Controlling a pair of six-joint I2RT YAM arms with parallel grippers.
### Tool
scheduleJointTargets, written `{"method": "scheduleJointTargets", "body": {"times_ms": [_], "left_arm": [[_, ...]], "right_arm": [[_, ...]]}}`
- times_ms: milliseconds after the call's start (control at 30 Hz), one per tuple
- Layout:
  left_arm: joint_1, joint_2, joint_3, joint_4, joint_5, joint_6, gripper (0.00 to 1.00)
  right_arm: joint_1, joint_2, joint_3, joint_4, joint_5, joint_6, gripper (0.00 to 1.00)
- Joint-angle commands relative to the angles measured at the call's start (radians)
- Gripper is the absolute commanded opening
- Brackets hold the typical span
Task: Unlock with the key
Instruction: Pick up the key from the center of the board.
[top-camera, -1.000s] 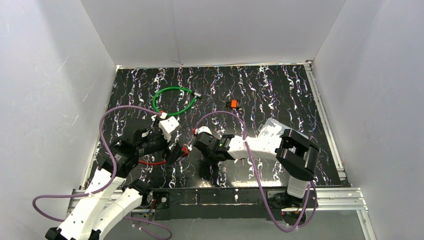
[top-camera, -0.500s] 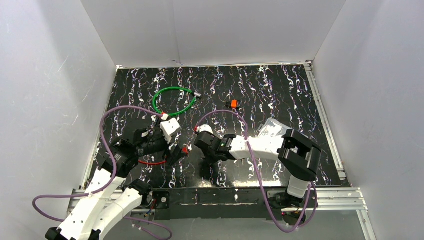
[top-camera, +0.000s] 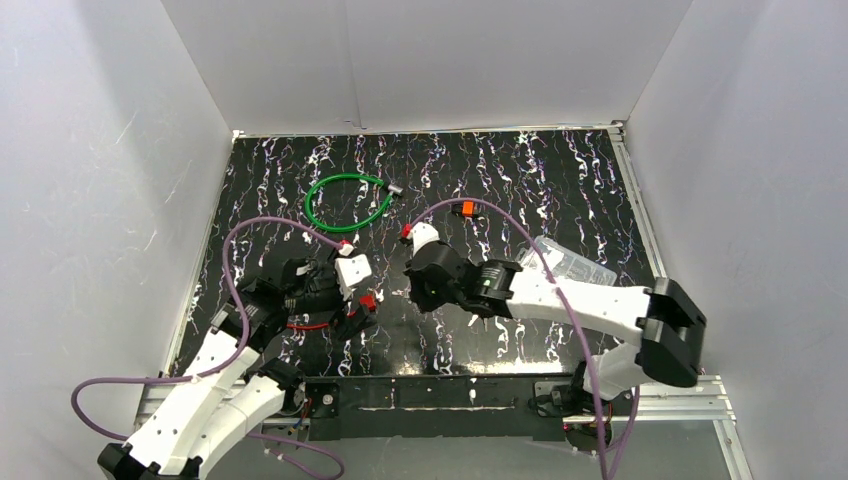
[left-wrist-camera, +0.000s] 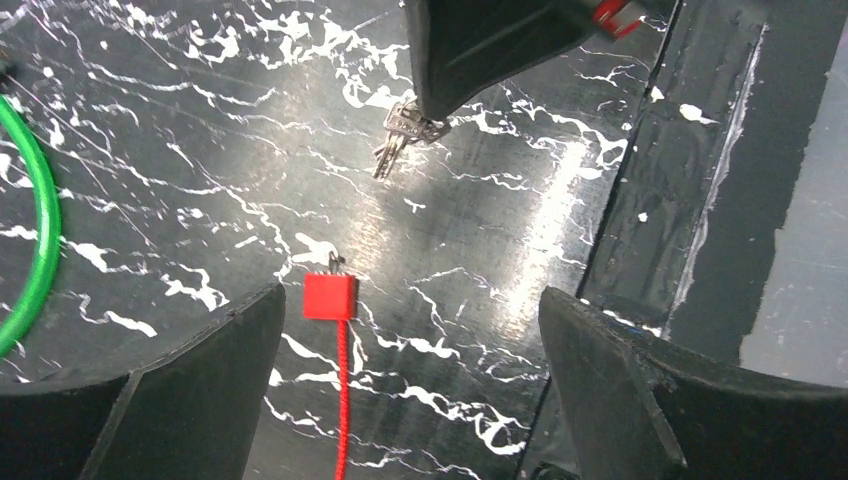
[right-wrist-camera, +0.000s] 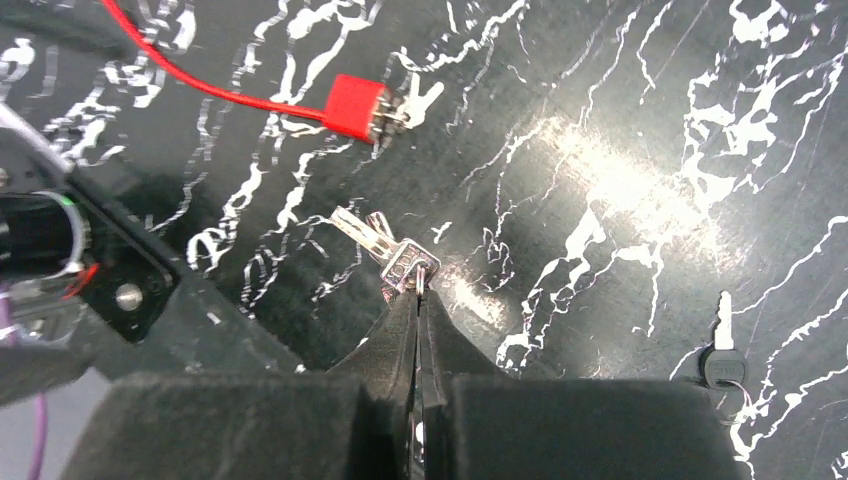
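A: So, where are the keys?

B: The keys (right-wrist-camera: 385, 250) are at the centre of the right wrist view. They are a small silver bunch, pinched by the ring in the right tool (right-wrist-camera: 418, 295). The blades fan toward the upper left of the frame.

A: Clenched on them, then?

B: Yes, both fingers are pressed together on the ring. I cannot tell whether the bunch is off the counter (top-camera: 560, 190) or resting on it.

A: And the lock?

B: The red lock (right-wrist-camera: 355, 105) lies near the top of that frame, above the keys and apart from them. There is a bit of silver metal at its right end.

A: What about the left tool?

B: The left tool (left-wrist-camera: 410, 305) is released, its fingers spread wide at the lower corners of its view. The lock lies between them, nearer the left one. Its red cable (left-wrist-camera: 341, 400) runs down to the bottom edge, and the keys are in the upper middle.

A: Anything else on the counter?

B: A green cable (top-camera: 347, 200) is looped in the upper left of the top view, with a small orange piece (top-camera: 466, 208) to its right. A black-headed key (right-wrist-camera: 722, 365) lies at the lower right of the right wrist view, well apart from the bunch.
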Motion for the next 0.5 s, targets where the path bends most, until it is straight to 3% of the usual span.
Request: {"method": "scheduleJointTargets", "body": {"times_ms": [0, 100, 267, 467], "left_arm": [[0.005, -0.005, -0.014, 0.084, 0.047, 0.119, 0.97], [0.006, -0.046, -0.027, 0.148, 0.053, 0.182, 0.95], [0.003, -0.141, -0.028, 0.177, 0.203, 0.386, 0.89], [-0.010, -0.208, -0.010, 0.180, 0.302, 0.570, 0.86]], "right_arm": [[-0.002, -0.126, -0.031, 0.041, -0.043, -0.042, 0.01], [-0.001, -0.203, -0.046, 0.042, -0.089, -0.060, 0.01], [-0.002, -0.309, -0.060, 0.073, -0.211, -0.080, 0.01], [-0.002, -0.340, -0.041, 0.103, -0.306, -0.053, 0.01]]}}
